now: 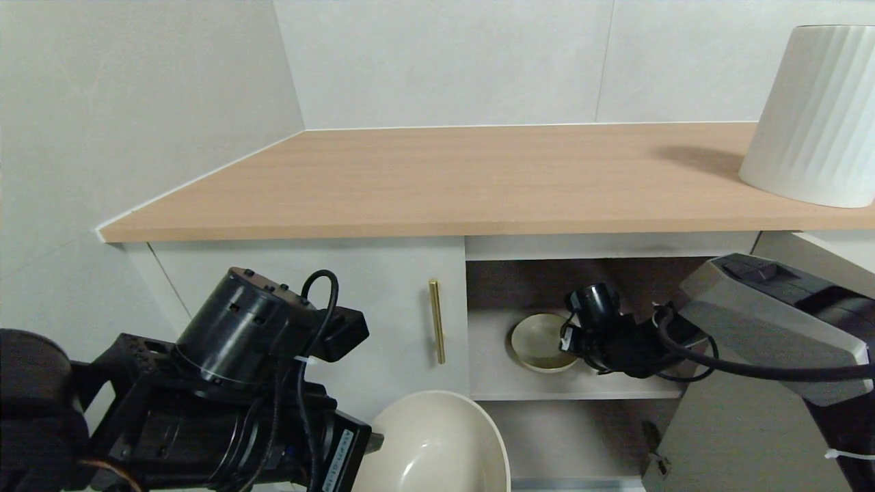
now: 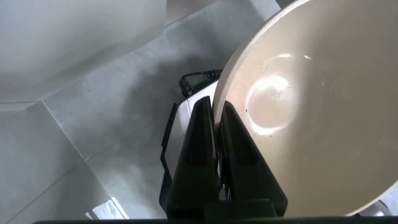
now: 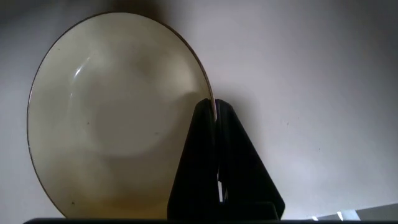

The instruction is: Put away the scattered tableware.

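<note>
Low at the left of the head view, the left gripper [image 1: 374,444] holds a cream bowl [image 1: 437,444] in front of the closed cabinet door [image 1: 342,301], below its upright gold handle [image 1: 437,321]. From there the fingers are mostly hidden behind the arm. The left wrist view makes the grasp plain: the left gripper [image 2: 216,109] has its two dark fingers [image 2: 200,134] pinched together over the bowl's [image 2: 298,106] thin rim, one inside and one outside. The bowl is round, so it has no long axis. Its hollow faces up and toward the head camera, with the rim tilted rather than level. Right of the handle the cabinet stands open, and the right gripper [image 1: 571,338] reaches into it over the pale shelf [image 1: 492,372], holding a small yellowish dish [image 1: 540,342]. The head view places that dish in the upper compartment, near its left wall, but does not show the fingertips. The right wrist view shows the right gripper [image 3: 214,109] clamped on the dish's [image 3: 118,112] rim, with the hollow toward that camera. Whether the dish rests on the shelf cannot be told. Above both runs the wooden countertop [image 1: 478,178], with a white ribbed shade [image 1: 817,116] on its far right.
</note>
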Robot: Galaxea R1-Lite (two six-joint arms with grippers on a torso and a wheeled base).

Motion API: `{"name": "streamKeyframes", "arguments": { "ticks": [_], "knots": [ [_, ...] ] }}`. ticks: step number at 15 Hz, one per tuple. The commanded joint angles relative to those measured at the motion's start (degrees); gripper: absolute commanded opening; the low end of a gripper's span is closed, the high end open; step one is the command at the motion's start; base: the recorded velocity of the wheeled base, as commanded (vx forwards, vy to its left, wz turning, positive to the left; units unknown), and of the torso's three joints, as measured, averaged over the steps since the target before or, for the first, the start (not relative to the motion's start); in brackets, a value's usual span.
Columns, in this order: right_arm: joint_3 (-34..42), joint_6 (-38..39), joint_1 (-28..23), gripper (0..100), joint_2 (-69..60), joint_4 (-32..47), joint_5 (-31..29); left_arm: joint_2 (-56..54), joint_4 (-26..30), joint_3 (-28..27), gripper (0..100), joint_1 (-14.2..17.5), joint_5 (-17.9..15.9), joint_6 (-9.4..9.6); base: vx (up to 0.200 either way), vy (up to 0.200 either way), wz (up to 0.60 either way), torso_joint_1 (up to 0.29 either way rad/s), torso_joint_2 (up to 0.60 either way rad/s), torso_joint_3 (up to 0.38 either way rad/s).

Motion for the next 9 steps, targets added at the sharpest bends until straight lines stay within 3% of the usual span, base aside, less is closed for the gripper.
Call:
{"name": "streamKeyframes", "arguments": {
  "ticks": [1,3,4,7,9],
  "knots": [
    [-0.33,0.01,0.0,0,0.54,0.08,-0.01,0.3,0.01,0.0,0,0.02,0.0,-0.04,0.0,0.0,0.0,0.0,0.0,0.0],
    [-0.24,-0.08,0.0,0,0.63,0.08,-0.62,0.39,0.01,0.0,0,0.02,0.0,-0.04,0.0,0.0,0.0,0.0,0.0,0.0],
    [-0.24,-0.08,0.0,100,0.63,0.17,-0.62,0.47,-0.08,0.0,0,0.02,0.0,-0.04,0.0,0.0,0.0,0.0,0.0,0.0],
    [1.16,-0.08,0.09,100,-0.69,0.17,-0.53,1.44,-0.25,-0.17,0,0.02,0.18,-0.04,0.0,0.0,0.0,0.0,0.0,0.0],
    [6.26,-0.34,0.35,100,-5.43,0.17,0.17,3.64,-1.92,-0.35,0,0.02,1.67,-0.22,0.0,0.0,0.0,0.0,0.0,0.0]
  ]
}}
